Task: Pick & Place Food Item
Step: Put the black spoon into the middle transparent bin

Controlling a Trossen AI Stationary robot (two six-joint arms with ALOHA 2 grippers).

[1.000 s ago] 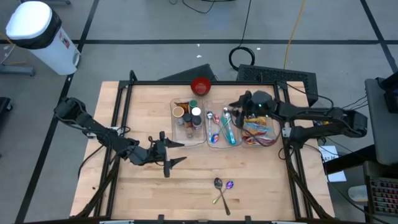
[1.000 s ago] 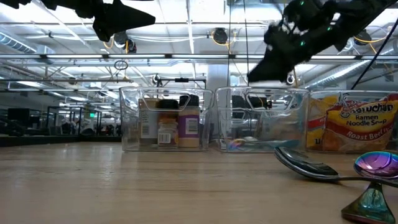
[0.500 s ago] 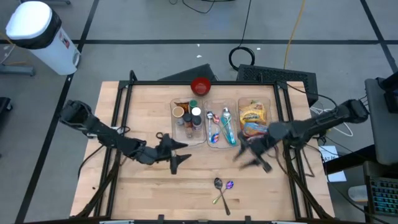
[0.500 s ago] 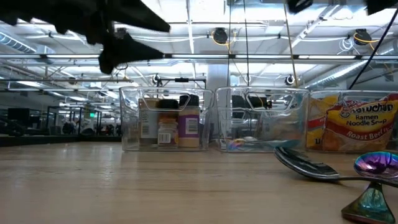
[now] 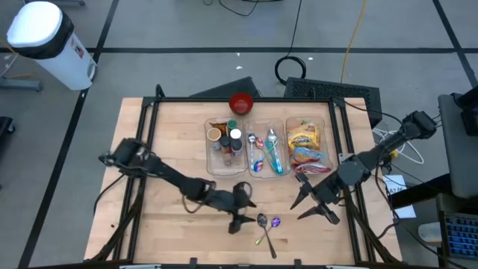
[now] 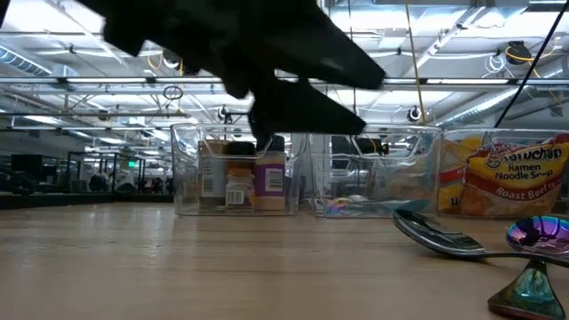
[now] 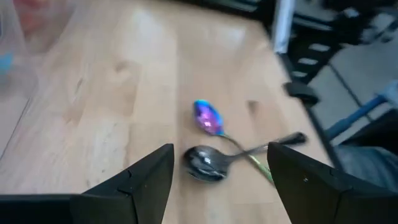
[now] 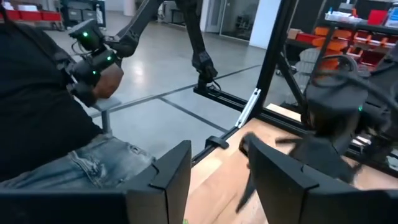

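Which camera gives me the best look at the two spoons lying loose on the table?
The left wrist view: the two spoons lie crossed, unobstructed, just ahead of the open left gripper. The high view shows them small. The low view sees them side-on at its edge. The right wrist view misses them.

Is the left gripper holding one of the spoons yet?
No. The left gripper is open and empty, above the silver spoon and purple spoon lying on the table.

Probably a robotics lab: ceiling trusses (image 6: 267, 82), taped concrete floor (image 5: 187, 33).
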